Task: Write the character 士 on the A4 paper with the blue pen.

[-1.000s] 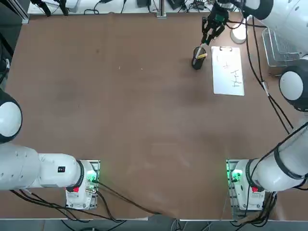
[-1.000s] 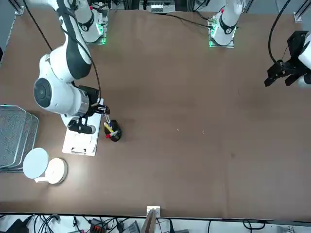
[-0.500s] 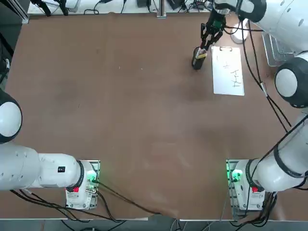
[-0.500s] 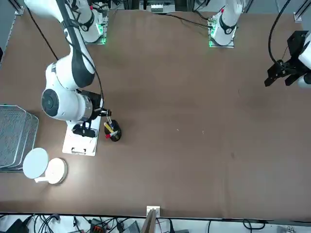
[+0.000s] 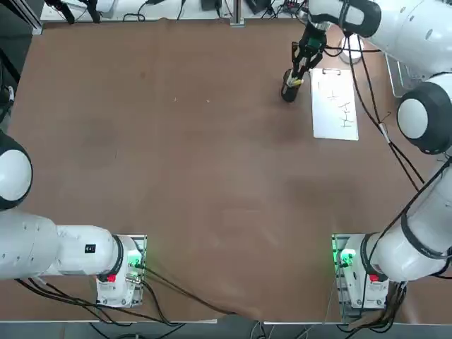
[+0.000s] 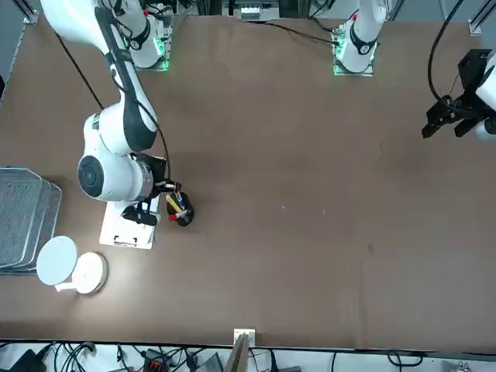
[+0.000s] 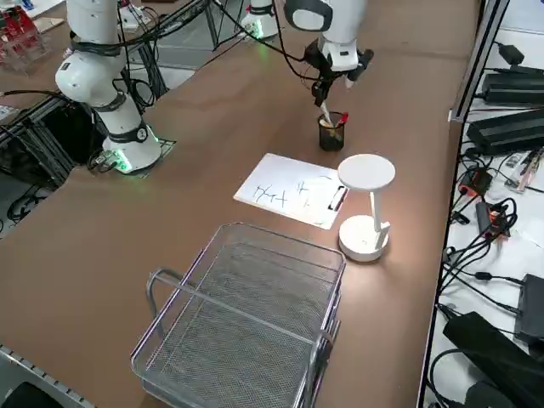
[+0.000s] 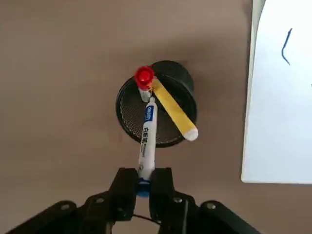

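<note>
Right gripper [image 8: 142,184] is clamped on the blue pen [image 8: 146,138], held tip-down over the black pen cup [image 8: 158,108] beside the A4 paper [image 8: 280,97], evidently for stowing.

Right arm stretched far across the table; tool [image 8: 143,183] pointing down, fingers clamped on the blue pen.

A black mesh pen cup [image 8: 157,103] stands upright on a brown table [image 5: 183,162], holding a yellow pen [image 8: 173,112] and a red-capped pen [image 8: 144,78]. Nearby, a white round-headed desk lamp [image 7: 365,206] rises beside a grey wire-mesh basket [image 7: 246,327] near the table's edge.
</note>
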Available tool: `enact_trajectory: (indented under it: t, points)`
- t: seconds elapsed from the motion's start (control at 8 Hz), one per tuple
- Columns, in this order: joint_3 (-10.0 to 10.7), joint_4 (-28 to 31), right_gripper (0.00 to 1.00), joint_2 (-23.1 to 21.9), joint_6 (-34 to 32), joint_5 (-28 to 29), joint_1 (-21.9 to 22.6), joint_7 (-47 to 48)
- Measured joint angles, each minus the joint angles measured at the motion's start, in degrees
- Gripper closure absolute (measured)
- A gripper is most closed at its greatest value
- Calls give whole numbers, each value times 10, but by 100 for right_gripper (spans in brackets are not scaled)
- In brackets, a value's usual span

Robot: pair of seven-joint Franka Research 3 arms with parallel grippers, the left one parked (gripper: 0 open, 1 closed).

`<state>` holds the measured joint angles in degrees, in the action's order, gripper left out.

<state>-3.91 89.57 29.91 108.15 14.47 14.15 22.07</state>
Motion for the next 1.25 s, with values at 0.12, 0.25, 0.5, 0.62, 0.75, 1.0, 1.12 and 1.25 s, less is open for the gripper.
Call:
enact_trajectory:
  t: [0.12,0.25,0.5,0.62,0.75,1.0,1.12,1.25]
  points:
    - [0,2,81,4,4,0,2,0]
    - [0,2,73,7,8,0,3,0]
    - [0,3,54,6,11,0,4,0]
    - [0,2,37,4,12,0,4,0]
    - [0,-1,20,-1,12,-5,4,0]
    - [0,-5,0,-31,11,-29,4,-1]
    - [0,-7,0,-55,7,-55,4,-1]
    - [-1,-9,0,-82,2,-85,5,-1]
